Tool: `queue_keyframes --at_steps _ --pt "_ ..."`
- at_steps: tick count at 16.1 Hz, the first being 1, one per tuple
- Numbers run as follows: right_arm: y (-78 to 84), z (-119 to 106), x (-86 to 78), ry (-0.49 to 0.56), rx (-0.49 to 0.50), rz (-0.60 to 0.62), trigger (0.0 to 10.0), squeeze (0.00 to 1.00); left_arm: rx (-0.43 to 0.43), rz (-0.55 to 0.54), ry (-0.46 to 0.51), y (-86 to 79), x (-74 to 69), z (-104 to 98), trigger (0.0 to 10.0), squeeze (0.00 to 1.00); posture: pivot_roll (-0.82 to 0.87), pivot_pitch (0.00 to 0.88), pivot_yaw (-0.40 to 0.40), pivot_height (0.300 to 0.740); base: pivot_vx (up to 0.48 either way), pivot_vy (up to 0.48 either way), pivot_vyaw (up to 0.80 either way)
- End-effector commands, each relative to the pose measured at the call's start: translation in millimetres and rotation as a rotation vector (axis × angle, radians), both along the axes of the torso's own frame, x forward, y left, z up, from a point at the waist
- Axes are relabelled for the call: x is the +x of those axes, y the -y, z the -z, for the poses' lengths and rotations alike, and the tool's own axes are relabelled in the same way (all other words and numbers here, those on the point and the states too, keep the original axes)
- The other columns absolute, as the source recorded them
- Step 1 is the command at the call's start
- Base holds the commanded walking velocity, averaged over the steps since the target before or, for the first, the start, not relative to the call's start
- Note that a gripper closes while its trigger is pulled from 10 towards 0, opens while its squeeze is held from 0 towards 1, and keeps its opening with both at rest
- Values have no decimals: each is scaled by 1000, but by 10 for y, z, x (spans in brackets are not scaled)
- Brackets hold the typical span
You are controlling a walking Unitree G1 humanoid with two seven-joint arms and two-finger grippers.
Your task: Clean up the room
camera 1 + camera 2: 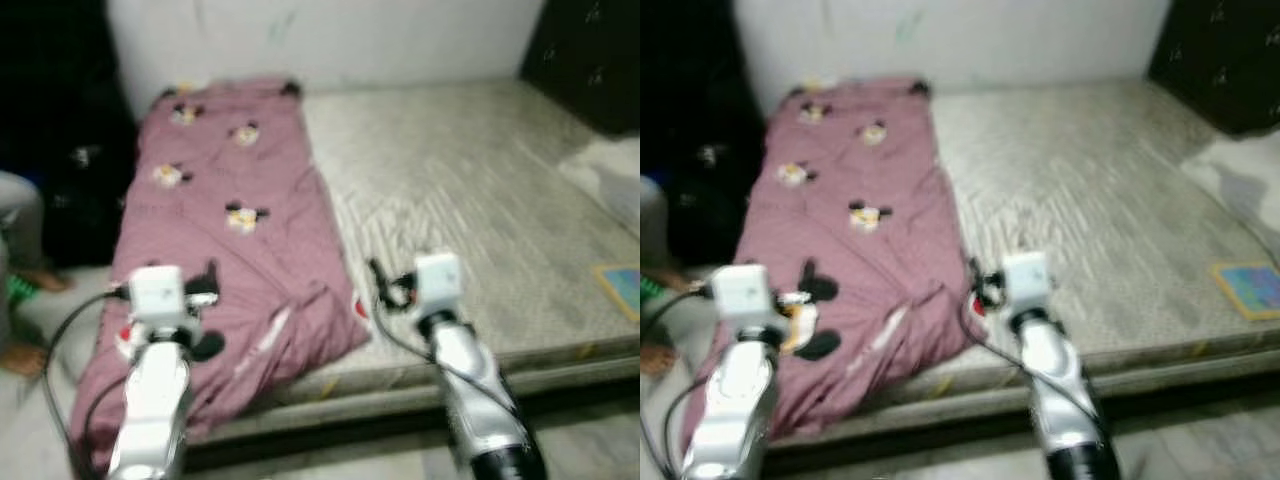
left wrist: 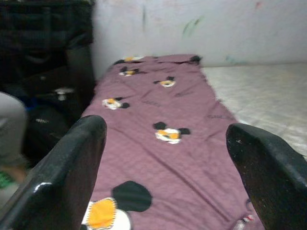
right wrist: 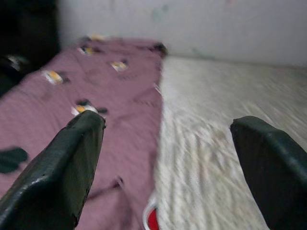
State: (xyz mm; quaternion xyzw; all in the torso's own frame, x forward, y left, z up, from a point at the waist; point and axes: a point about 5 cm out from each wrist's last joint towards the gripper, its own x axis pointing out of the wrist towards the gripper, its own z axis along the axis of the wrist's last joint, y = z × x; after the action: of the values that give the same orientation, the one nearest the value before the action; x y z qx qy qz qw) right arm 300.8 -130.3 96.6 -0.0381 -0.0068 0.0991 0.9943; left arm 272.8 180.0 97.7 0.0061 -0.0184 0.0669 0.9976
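A mauve blanket (image 1: 235, 230) printed with cartoon mice covers the left strip of a bare grey mattress (image 1: 470, 190); its near end is rumpled and hangs over the bed's front edge. My left gripper (image 2: 165, 128) is open, held well above the near part of the blanket. My right gripper (image 3: 167, 122) is open too, hovering by the blanket's right edge where it meets the mattress. Both silver arms (image 1: 160, 390) reach in from the front. A small red thing (image 3: 152, 221) peeks out at the blanket's edge.
A person's leg and bare feet (image 1: 25, 355) are on the floor at the left, beside a dark pile (image 1: 70, 150). Dark furniture (image 1: 590, 60) stands at the back right. A pale cloth (image 1: 610, 170) and a colourful flat item (image 1: 622, 287) lie on the mattress's right side.
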Motion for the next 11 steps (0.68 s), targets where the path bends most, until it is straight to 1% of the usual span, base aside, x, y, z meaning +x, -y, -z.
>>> queue_keyframes --at_steps 1,5,9,11 --pt "-65 -68 28 25 16 -15 10000 0 16 -27 5 -89 6 -29 10000 0 -23 40 28 740 0 480 0" --pt "-66 -66 31 25 12 -18 10000 0 13 -30 14 -88 5 -40 10000 0 -22 37 28 740 0 480 0" --pt "-80 -65 32 30 -12 -32 10000 0 13 -6 29 -55 8 -60 10000 0 -22 34 28 740 0 0 0" --pt "-78 -63 28 30 -15 -32 10000 0 20 12 36 -31 10 -72 10000 0 -23 33 26 740 0 0 466"
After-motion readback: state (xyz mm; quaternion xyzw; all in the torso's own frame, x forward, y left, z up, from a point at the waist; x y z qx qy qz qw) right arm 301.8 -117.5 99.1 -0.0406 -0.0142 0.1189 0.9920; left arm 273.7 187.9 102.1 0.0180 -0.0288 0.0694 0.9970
